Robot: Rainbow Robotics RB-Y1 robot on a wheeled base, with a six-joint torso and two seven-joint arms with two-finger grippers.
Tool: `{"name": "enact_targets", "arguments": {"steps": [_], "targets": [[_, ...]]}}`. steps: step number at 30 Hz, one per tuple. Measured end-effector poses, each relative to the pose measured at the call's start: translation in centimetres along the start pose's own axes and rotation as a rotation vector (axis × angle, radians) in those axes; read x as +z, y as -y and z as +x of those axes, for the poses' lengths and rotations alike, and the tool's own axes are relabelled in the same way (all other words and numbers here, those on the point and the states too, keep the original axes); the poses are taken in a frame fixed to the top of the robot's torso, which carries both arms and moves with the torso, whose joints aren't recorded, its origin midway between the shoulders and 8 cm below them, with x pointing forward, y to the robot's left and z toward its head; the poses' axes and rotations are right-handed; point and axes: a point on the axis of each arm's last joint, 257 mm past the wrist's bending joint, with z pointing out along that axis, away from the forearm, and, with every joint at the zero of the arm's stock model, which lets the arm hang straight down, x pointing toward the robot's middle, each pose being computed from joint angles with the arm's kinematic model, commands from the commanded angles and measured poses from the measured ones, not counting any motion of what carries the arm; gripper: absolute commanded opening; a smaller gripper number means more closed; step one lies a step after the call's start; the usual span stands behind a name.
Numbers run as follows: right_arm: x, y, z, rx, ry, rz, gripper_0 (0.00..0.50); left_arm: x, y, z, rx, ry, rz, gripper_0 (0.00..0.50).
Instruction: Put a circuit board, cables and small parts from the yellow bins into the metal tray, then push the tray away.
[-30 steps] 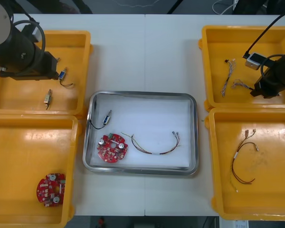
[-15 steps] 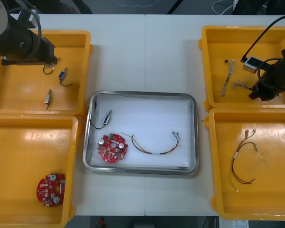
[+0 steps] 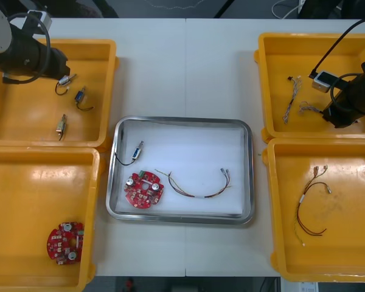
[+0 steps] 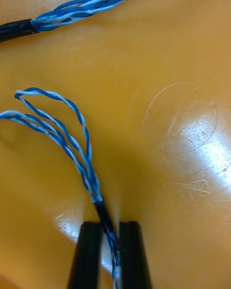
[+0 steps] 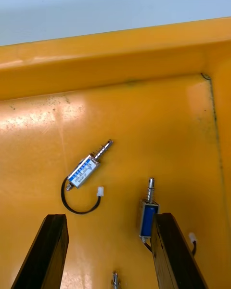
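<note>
While the left gripper (image 5: 109, 216) hangs spread over small parts (image 5: 86, 169) in the bin (image 3: 109, 73) beyond the tray's (image 3: 250, 164) left side, the right gripper (image 4: 109, 230) is on the cable pick.
Right is clenched on the blue-white cable (image 4: 72, 139) in the far bin (image 3: 263, 91) right of the tray. Next: lift clear, carry over the tray, drop beside the board (image 3: 143, 189).
</note>
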Motion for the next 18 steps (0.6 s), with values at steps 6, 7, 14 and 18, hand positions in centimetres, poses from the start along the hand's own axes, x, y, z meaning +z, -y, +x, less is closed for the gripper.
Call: {"name": "enact_targets", "arguments": {"steps": [6,7,14,18], "targets": [[0.0,0.4,-0.4,0.002,0.018,0.016,0.000,1.5,-1.6,-0.2,0.107,0.036,-0.018,0.500],[0.0,0.5,-0.5,0.002,0.020,0.018,0.000,1.8,-1.9,-0.2,0.139,0.044,-0.023,0.500],[-0.8,0.7,-1.4,-0.027,0.025,0.034,0.000,3.2,-3.5,-0.5,0.235,0.091,-0.050,0.500],[-2.0,0.2,-2.0,-0.059,0.014,0.019,0.000,4.0,-4.0,-1.0,0.207,0.132,-0.055,0.500]]}}
